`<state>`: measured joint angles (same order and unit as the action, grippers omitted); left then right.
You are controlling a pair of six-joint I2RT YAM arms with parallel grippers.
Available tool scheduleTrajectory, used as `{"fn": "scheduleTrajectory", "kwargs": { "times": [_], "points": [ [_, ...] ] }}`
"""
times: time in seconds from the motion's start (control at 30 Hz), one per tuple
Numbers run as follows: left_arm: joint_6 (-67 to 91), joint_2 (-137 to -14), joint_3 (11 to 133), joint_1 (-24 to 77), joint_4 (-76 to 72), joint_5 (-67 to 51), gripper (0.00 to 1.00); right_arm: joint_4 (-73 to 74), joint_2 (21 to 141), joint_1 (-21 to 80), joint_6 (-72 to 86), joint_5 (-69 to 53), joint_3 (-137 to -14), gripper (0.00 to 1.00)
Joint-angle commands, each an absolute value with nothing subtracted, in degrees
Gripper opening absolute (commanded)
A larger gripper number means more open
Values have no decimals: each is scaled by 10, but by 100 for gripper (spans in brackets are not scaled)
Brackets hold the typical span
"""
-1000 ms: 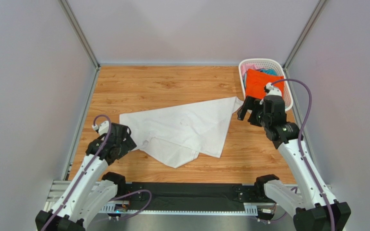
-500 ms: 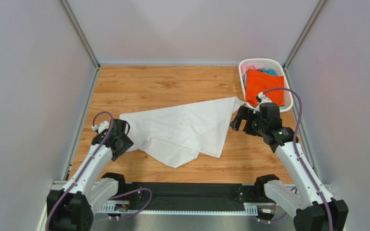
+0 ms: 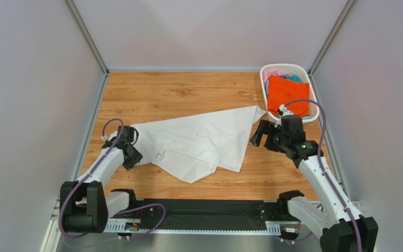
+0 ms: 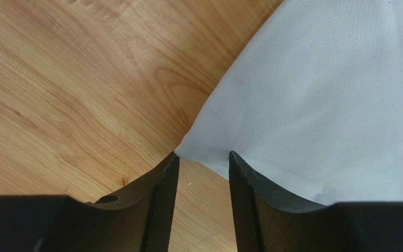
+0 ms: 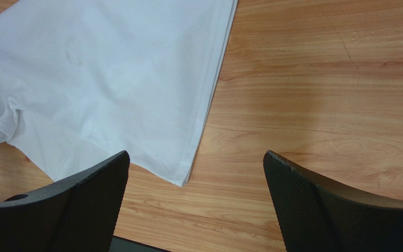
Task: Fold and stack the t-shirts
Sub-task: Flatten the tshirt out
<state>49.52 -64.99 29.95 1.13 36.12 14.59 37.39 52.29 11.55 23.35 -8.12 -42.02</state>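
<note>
A white t-shirt [image 3: 198,140] lies spread and partly folded on the wooden table [image 3: 151,94]. My left gripper [image 3: 130,151] sits at its left corner. In the left wrist view the hemmed corner of the white t-shirt [image 4: 303,100] lies right at the tips of the left gripper [image 4: 202,155], whose jaws stand narrowly apart with wood showing between them. My right gripper [image 3: 258,134] hovers wide open beside the shirt's right edge; the right wrist view has the white t-shirt [image 5: 109,68] ahead of the right gripper [image 5: 195,153], which holds nothing. An orange t-shirt [image 3: 287,94] lies in the basket over pink [image 3: 270,73] and teal [image 3: 293,78] ones.
The white lattice basket [image 3: 289,66] stands at the back right corner, close behind the right arm. Grey walls with metal posts enclose the table on three sides. A black strip [image 3: 203,210] runs along the near edge between the arm bases.
The left gripper has come down at the shirt's left corner and its jaws have narrowed. The right gripper has moved from the basket towards the shirt's right edge, still wide open.
</note>
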Motion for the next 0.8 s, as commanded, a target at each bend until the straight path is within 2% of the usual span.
{"fn": "scheduleTrajectory", "kwargs": {
  "times": [0.0,0.23,0.3,0.37,0.4,0.43,0.53,0.77],
  "points": [
    [480,-670,301,4,337,116,46,374,507,115,239,-90,-415,100],
    [478,-698,308,-16,337,111,43,379,501,116,239,-90,-410,100],
    [474,-703,311,-18,332,105,36,381,499,117,238,-93,-408,100],
    [465,-711,312,-18,327,95,26,381,497,118,233,-100,-406,100],
    [461,-713,314,-18,322,91,5,384,496,120,230,-104,-405,100],
    [459,-716,315,-18,322,90,0,387,492,123,229,-104,-405,100],
    [439,-709,318,-18,313,80,0,399,497,170,227,-78,-408,100],
    [440,-634,300,-18,321,72,0,419,567,360,305,83,-400,96]
  ]
}}
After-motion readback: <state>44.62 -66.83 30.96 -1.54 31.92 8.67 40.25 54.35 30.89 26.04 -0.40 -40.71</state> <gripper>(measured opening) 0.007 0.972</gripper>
